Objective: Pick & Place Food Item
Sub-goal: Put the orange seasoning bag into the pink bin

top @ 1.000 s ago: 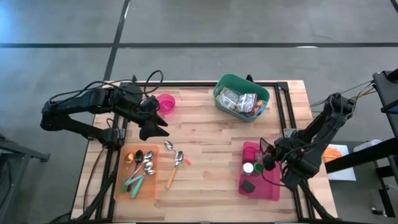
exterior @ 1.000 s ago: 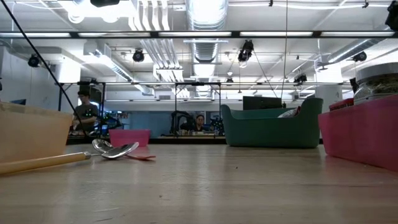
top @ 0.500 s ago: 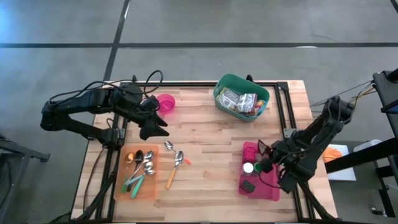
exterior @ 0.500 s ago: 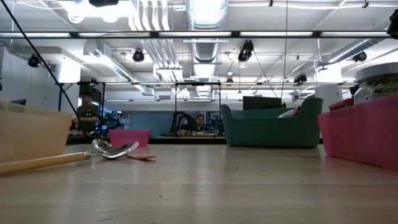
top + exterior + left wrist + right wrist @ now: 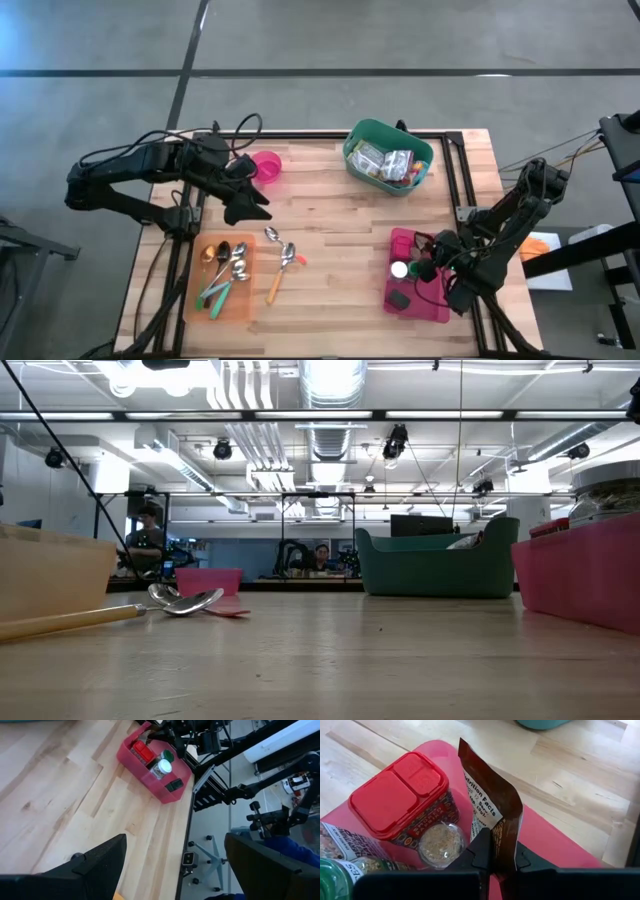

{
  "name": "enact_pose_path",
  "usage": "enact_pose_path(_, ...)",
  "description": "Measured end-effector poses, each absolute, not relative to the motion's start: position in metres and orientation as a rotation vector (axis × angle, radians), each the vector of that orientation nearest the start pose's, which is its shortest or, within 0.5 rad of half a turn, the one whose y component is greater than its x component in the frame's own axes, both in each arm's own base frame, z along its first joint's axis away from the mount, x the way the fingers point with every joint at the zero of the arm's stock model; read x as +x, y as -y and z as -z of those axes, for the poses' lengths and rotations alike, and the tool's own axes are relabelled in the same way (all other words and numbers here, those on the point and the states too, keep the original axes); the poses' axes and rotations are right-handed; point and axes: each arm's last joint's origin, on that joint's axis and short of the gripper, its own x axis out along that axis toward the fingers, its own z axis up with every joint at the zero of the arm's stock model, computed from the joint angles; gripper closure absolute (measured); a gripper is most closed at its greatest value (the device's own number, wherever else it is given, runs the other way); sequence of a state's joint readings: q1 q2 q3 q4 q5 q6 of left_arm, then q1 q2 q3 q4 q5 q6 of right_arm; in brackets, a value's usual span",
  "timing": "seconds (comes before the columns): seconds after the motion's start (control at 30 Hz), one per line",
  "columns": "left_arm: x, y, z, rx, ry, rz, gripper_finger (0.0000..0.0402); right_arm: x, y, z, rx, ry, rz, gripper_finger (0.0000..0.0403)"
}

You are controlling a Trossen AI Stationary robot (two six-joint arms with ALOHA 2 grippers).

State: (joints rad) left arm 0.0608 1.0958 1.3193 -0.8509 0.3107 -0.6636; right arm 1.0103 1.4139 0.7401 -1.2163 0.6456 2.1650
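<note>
A: R claw status?

B: Right gripper [image 5: 492,851] is over the pink plastic bin [image 5: 436,303], fingers pinched tight on a thin brown foil food packet [image 5: 492,815] w/ a white nutrition label. Packet stands upright btwn the fingers, its lower edge clamped, top free.

A: What's around it?

B: Just beside the packet, inside the bin: a spice tin w/ red flip lid [image 5: 400,795], and next to that a small clear jar of tan granules [image 5: 441,842]. A green-capped jar [image 5: 330,877] sits a bit farther off, same bin.

A: L claw?

B: Left gripper [image 5: 172,865] hangs above the wooden table [image 5: 340,215], well apart from the bin, fingers spread wide, nothing btwn them. Near it: a round pink bowl [image 5: 266,166]. Teal basket of wrapped food items [image 5: 388,158] is at the far edge.
</note>
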Motion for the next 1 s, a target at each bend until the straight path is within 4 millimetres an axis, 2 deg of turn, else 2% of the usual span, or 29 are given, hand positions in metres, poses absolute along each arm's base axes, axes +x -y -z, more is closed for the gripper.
enact_pose_path(0.17, 0.202, -0.003, -0.395, -0.764, -0.685, 0.041, 0.0060, 0.110, -0.144, -0.173, 0.492, -0.789, 0.933, 0.0383)
enact_pose_path(0.47, 0.202, -0.003, -0.395, -0.776, -0.688, 0.049, 0.0060, 0.110, -0.145, -0.173, 0.506, -0.808, 0.939, 0.0272)
enact_pose_path(0.63, 0.202, -0.003, -0.395, -0.776, -0.688, 0.049, 0.0060, 0.112, -0.146, -0.176, 0.507, -0.793, 0.929, 0.0230)
enact_pose_path(1.0, 0.202, -0.003, -0.395, -0.777, -0.689, 0.049, 0.0061, 0.117, -0.146, -0.185, 0.466, -0.635, 0.877, 0.0216)
